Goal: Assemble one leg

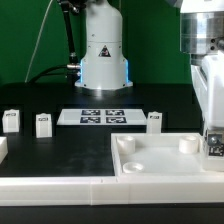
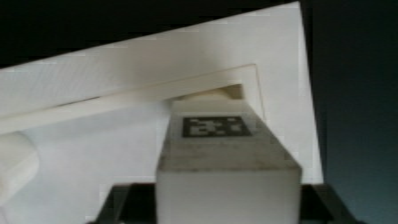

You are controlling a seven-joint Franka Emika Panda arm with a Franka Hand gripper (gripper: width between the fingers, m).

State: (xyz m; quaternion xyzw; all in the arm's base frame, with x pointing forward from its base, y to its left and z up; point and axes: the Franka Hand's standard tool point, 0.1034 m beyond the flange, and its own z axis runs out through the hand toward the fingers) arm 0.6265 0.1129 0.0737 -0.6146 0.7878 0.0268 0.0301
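Observation:
My gripper hangs at the exterior view's right, shut on a leg, a small white post with a black-and-white tag. It holds the leg upright at the near right corner of the large white square piece. In the wrist view the leg stands between my dark fingers, its far end against a corner socket of the square piece. Whether the leg is seated there I cannot tell.
Three more legs stand on the black table: two at the exterior view's left and one behind the square piece. The marker board lies in the middle. The robot base stands behind it.

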